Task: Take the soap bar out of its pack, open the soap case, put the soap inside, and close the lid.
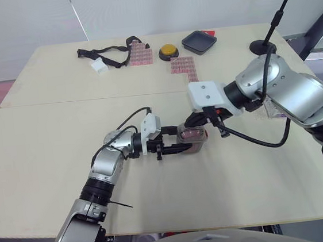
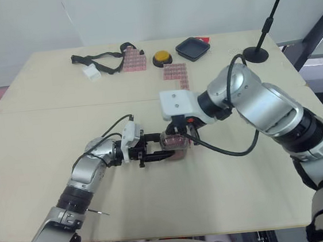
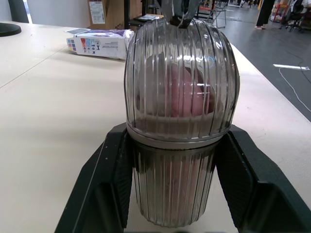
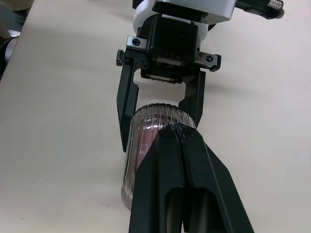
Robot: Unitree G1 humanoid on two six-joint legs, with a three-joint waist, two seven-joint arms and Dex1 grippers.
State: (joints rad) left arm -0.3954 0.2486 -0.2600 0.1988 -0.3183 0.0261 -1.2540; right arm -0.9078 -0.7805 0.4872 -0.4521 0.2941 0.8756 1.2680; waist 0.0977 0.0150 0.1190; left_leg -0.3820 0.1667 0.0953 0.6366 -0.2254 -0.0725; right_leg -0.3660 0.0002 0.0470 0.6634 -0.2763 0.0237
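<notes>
The soap case (image 1: 192,134) is a ribbed, smoky clear box held over the table's middle, and its domed lid (image 3: 181,73) sits down on the base. Pink soap (image 3: 187,94) shows through the lid. My left gripper (image 1: 185,147) is shut on the case, one black finger (image 3: 112,177) on each side of the base. My right gripper (image 4: 177,129) is shut, fingers pressed together, with the tip resting on top of the lid. A white and purple soap pack (image 3: 98,41) lies on the table beyond the case.
At the table's far side are a yellow button (image 1: 168,51), a black tray (image 1: 199,41), two pink sheets (image 1: 183,68), a black strap (image 1: 108,52) and a microphone stand base (image 1: 262,46). The near table edge runs just in front of my arms.
</notes>
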